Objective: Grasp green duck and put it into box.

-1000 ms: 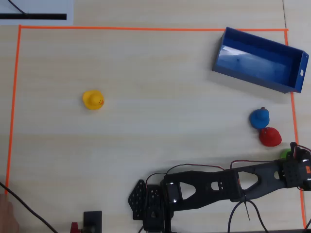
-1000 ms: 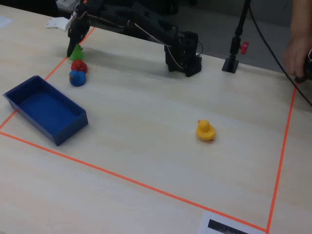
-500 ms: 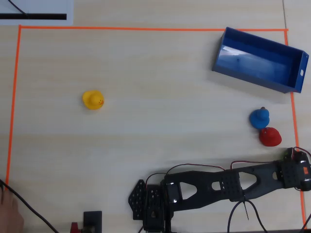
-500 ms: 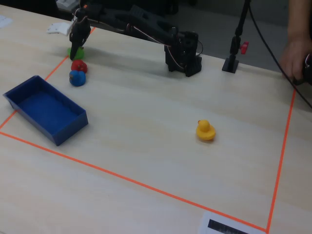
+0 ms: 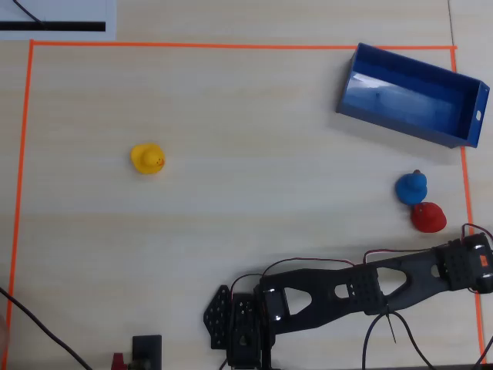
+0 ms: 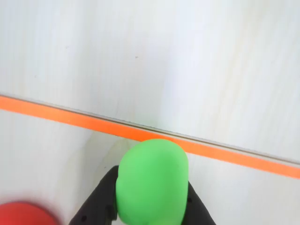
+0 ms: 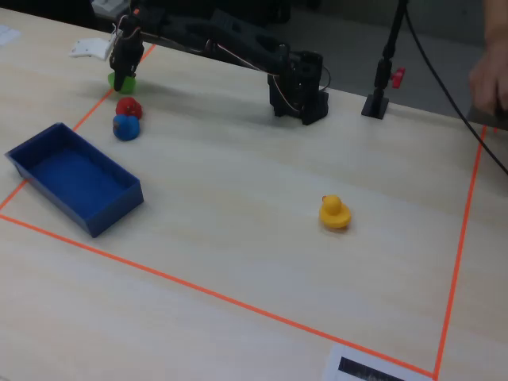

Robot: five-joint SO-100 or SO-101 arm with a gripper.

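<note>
The green duck fills the lower middle of the wrist view, pressed between two black fingers. In the fixed view the green duck sits at the far left by the orange tape, right under my gripper. My gripper is shut on it. In the overhead view the gripper covers the duck at the right edge. The blue box lies at the top right there; in the fixed view the box is at the left, nearer the camera than the gripper.
A red duck and a blue duck sit between gripper and box, the red one closest. A yellow duck stands far off at the left. Orange tape marks the border. A hand is at the fixed view's right edge.
The gripper has closed on the green duck, which no longer shows from overhead. The duck shifted slightly with it.
</note>
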